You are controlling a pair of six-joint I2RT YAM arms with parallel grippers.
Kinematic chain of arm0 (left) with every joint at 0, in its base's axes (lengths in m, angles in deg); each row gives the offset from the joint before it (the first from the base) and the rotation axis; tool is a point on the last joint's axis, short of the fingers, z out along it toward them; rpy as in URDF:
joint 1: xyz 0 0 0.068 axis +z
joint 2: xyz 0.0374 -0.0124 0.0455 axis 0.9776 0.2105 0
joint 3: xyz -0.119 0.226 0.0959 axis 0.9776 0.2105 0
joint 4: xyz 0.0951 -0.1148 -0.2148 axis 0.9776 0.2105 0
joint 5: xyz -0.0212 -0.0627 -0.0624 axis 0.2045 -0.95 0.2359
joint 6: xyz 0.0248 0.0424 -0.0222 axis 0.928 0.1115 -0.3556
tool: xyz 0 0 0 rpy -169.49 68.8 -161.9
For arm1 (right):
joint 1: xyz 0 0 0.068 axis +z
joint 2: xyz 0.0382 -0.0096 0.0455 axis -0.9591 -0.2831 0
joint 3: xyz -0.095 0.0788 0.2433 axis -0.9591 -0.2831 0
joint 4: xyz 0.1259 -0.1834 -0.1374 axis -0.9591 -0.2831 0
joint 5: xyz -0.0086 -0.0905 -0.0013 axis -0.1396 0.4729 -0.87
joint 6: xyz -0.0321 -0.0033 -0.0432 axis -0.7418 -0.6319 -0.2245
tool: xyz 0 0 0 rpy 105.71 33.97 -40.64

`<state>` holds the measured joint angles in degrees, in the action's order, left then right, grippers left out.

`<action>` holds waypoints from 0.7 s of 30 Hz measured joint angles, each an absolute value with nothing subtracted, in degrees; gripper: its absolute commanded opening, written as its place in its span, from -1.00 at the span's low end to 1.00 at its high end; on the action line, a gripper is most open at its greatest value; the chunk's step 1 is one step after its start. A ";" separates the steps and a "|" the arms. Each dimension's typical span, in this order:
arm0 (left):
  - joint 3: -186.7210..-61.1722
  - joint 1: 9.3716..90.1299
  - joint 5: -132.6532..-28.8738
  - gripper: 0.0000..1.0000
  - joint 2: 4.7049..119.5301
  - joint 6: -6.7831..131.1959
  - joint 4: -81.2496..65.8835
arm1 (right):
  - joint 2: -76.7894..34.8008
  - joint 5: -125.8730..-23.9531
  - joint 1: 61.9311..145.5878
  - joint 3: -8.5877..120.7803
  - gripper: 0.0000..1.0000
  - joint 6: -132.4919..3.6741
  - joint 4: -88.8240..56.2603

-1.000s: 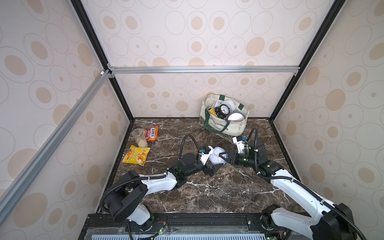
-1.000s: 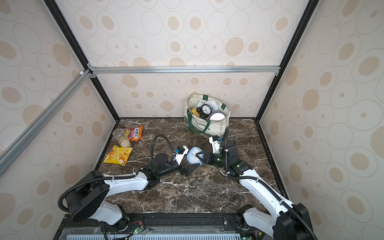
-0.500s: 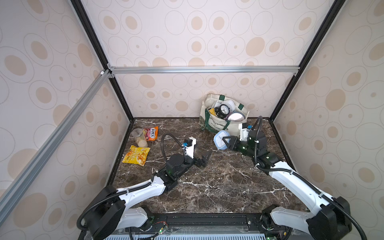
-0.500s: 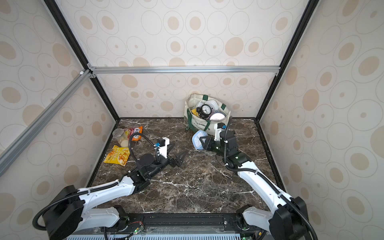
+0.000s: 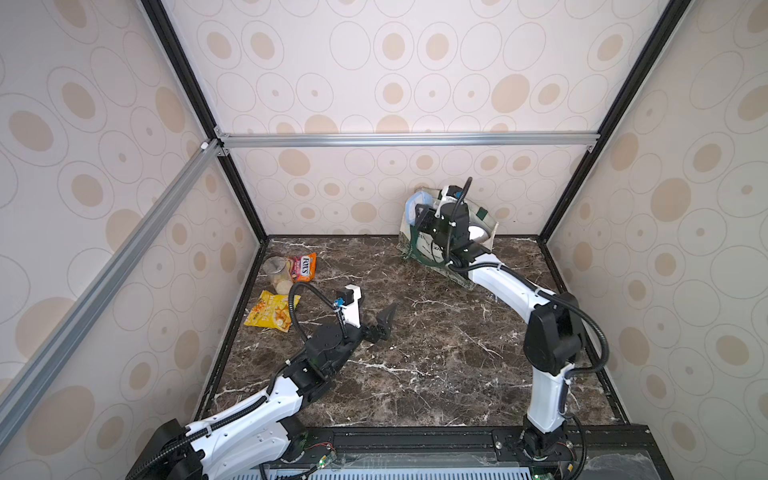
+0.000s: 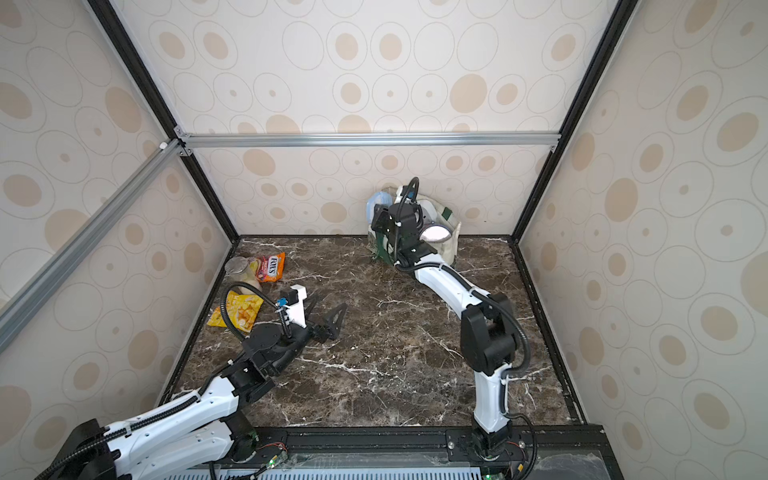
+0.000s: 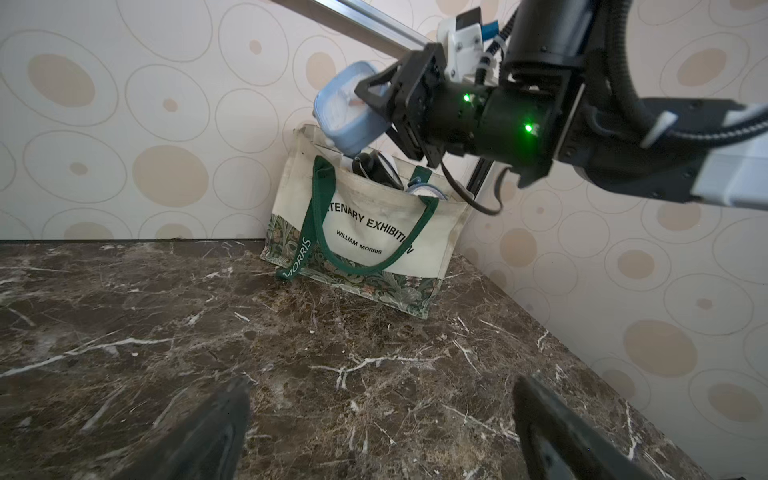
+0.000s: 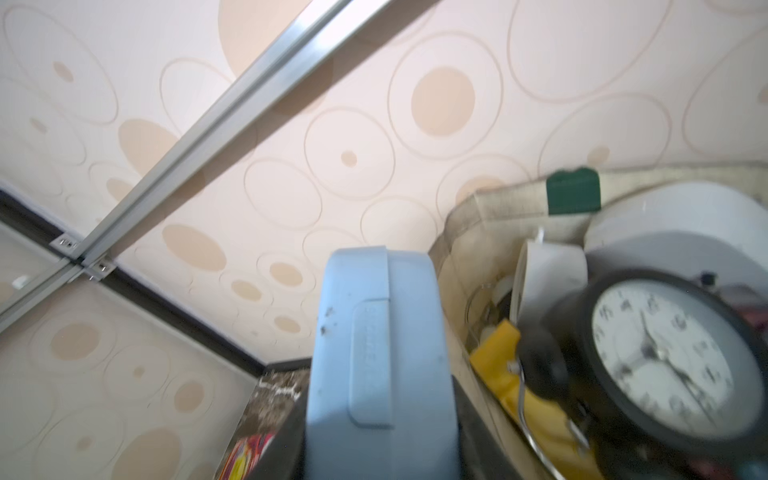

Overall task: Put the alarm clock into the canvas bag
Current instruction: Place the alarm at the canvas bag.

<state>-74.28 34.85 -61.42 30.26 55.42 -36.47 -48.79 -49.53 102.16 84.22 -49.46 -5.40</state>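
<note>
Got the pale blue alarm clock (image 7: 341, 111) pinched in right fingers (image 8: 471, 432), just above the canvas bag (image 7: 374, 232) mouth; left fingers (image 7: 199, 436) spread wide over the table (image 7: 166, 332).

The left arm (image 5: 284, 399) and the right arm (image 5: 505, 280) were a matched pair, smooth white link shells set between chunky black joint housings (image 5: 550, 334); a ribbed black hose (image 7: 621, 50) looped along the outside of each, pinned here and there by a white clip (image 7: 660, 126); two small green lights (image 7: 528, 127) glowed on the right arm's black wrist; a white camera bracket (image 5: 352, 303) with a blue plug (image 5: 340, 300) sat on the left wrist; the left gripper (image 7: 378, 390) had matt black, wedge-shaped fingers (image 7: 208, 436); both bases stood on a black rail (image 5: 415, 438).
</note>
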 measured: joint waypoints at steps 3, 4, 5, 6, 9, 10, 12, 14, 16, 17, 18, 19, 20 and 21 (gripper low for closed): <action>-73.32 34.89 -60.83 0.97 27.33 55.22 -35.18 | -55.02 -45.37 101.98 94.56 -0.71 -51.53 -7.45; -72.97 34.91 -60.55 0.97 26.26 55.20 -34.90 | -56.70 -44.32 101.79 97.43 -0.71 -52.04 -8.30; -72.69 34.91 -60.31 0.97 25.43 55.20 -34.70 | -57.97 -43.52 101.63 99.59 -0.71 -52.38 -9.05; -72.51 34.91 -60.00 0.97 24.60 55.20 -34.35 | -59.39 -42.71 101.48 101.95 -0.71 -52.63 -10.05; -72.34 34.96 -59.17 0.97 23.03 55.22 -33.17 | -62.71 -40.98 100.95 106.89 -0.71 -53.00 -12.46; -72.29 34.98 -59.06 0.97 22.61 55.22 -32.82 | -63.89 -40.41 100.74 108.44 -0.71 -53.17 -13.18; -72.12 35.00 -58.97 0.97 22.17 55.22 -32.60 | -66.17 -39.52 100.28 111.15 -0.70 -53.43 -13.77; -71.92 35.00 -58.99 0.97 22.06 55.22 -32.39 | -68.07 -39.01 99.75 112.68 -0.70 -53.48 -14.01; -71.66 35.00 -58.99 0.97 22.13 55.20 -32.21 | -69.97 -38.66 99.42 114.32 -0.70 -53.43 -14.45; -71.57 35.00 -59.02 0.97 22.13 55.20 -32.15 | -70.95 -38.64 99.21 115.02 -0.69 -53.43 -14.51; -71.51 35.00 -59.02 0.97 22.15 55.15 -32.10 | -71.74 -38.58 99.03 115.70 -0.67 -53.41 -14.75; -71.49 35.00 -59.04 0.97 22.17 55.11 -32.06 | -72.64 -38.49 98.88 116.48 -0.66 -53.35 -15.15; -71.44 35.00 -59.04 0.97 22.17 55.00 -32.04 | -73.56 -38.38 98.75 117.45 -0.59 -53.17 -15.60; -71.44 35.00 -59.04 0.97 22.17 54.91 -32.01 | -74.23 -38.36 98.68 118.06 -0.44 -53.11 -15.71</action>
